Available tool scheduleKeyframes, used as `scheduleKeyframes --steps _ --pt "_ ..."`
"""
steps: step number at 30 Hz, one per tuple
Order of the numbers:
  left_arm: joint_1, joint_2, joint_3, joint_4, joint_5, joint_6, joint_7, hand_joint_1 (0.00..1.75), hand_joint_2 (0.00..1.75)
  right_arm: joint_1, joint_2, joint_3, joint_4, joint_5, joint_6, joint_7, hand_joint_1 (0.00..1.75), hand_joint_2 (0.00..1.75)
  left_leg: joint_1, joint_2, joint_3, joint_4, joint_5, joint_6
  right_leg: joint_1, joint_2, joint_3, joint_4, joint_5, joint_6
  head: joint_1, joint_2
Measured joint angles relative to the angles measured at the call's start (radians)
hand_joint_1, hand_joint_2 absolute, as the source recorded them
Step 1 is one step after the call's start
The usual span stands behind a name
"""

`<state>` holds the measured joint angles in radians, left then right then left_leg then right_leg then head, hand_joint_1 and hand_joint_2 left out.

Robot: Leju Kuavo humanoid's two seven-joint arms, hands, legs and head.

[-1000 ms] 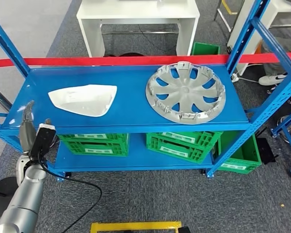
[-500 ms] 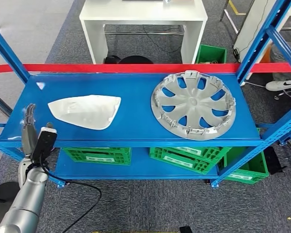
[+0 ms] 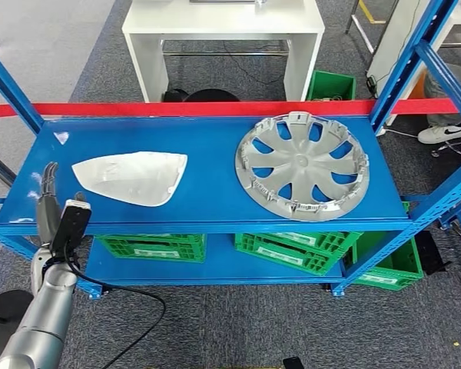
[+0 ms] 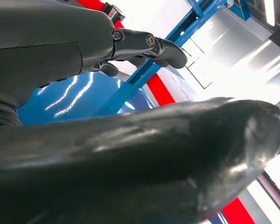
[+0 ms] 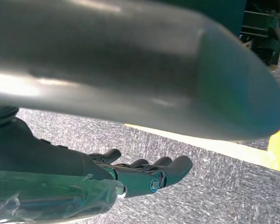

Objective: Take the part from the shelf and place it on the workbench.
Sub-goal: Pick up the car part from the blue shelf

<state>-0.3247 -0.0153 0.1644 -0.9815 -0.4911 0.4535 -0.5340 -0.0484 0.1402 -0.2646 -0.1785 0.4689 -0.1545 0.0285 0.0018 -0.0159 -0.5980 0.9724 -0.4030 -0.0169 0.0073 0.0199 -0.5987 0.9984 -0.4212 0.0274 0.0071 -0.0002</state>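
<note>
1. Head view shows my left hand (image 3: pixel 47 201) raised at the near left corner of the blue shelf (image 3: pixel 217 196), fingers straight and apart, holding nothing.
2. My right hand (image 5: pixel 145 175) hangs low over grey carpet; its fingers lie loosely extended with nothing in them, so I take it as open.
3. Which part the task means I cannot tell. The white mirror-cover shell (image 3: pixel 130 177) lies flat on the top deck just to the right of my left hand, apart from it, its long axis running along the shelf with the narrow end toward my hand.
4. Further right sits the silver wheel cover (image 3: pixel 301 164), well apart from my left hand.
5. My left hand is far nearer the shell, so I judge a short reach rightward and forward over the shelf edge.
6. Left wrist view is mostly blocked by my own thumb; the shell cannot be made out there.
</note>
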Motion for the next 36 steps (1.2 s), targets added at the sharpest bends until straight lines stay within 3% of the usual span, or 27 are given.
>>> scheduleKeyframes --steps 4,7,8,9,11,13,24,36 --pt "-0.006 0.0 0.0 0.0 -0.003 0.0 0.006 0.0 0.0 -0.005 0.0 0.0 0.0 0.003 0.002 -0.001 0.0 0.0 -0.002 0.0 0.001 0.0 0.0 0.001 -0.002 0.0 0.002 0.0 0.001 0.002 0.0 0.0" --pt "-0.007 0.002 0.0 0.0 -0.01 0.001 0.012 0.0 1.31 -0.006 0.0 0.0 0.0 0.007 0.004 -0.002 0.0 0.0 -0.002 0.0 0.002 0.0 0.001 0.001 -0.003 0.0 0.003 -0.001 0.002 0.003 0.0 0.0" --pt "-0.008 0.003 0.0 0.0 -0.011 0.001 0.013 0.0 1.31 -0.007 0.0 0.0 0.0 0.009 0.005 -0.002 0.0 0.0 -0.002 0.0 0.002 0.0 0.001 0.002 -0.003 0.0 0.003 -0.001 0.002 0.003 0.0 0.0" --pt "-0.008 0.003 0.0 0.0 -0.012 0.002 0.014 0.0 0.87 -0.008 0.0 0.0 0.0 0.01 0.005 -0.002 0.0 0.0 -0.002 0.0 0.002 0.0 0.001 0.002 -0.003 0.0 0.003 -0.001 0.002 0.003 0.0 0.0" --pt "-0.008 0.004 0.001 0.0 -0.011 0.003 0.016 0.0 0.87 -0.009 0.0 -0.001 0.0 0.012 0.003 0.0 0.0 0.0 -0.002 0.0 0.003 0.0 0.001 0.002 -0.003 0.0 0.003 -0.001 0.002 0.003 0.0 0.0" --pt "-0.009 0.004 0.001 0.0 -0.009 0.005 0.016 0.0 1.75 -0.011 0.0 -0.004 0.0 0.013 0.001 0.003 0.0 0.0 -0.002 0.0 0.003 0.0 0.001 0.002 -0.003 0.0 0.004 -0.001 0.002 0.003 0.0 0.0" --pt "-0.023 0.0 0.0 0.002 -0.018 0.002 0.03 0.0 1.75 -0.017 0.0 -0.02 0.0 0.012 0.002 0.002 0.0 0.0 -0.002 0.0 0.005 0.0 0.001 0.002 -0.003 0.0 0.005 -0.001 0.002 0.003 0.0 0.0" --pt "-0.115 0.014 0.0 0.122 -0.014 0.011 0.047 0.0 1.75 -0.016 0.0 -0.033 0.0 0.008 -0.001 0.007 0.0 0.0 -0.002 0.0 0.005 0.0 0.001 0.002 -0.003 0.0 0.005 -0.001 0.002 0.003 0.0 0.0"
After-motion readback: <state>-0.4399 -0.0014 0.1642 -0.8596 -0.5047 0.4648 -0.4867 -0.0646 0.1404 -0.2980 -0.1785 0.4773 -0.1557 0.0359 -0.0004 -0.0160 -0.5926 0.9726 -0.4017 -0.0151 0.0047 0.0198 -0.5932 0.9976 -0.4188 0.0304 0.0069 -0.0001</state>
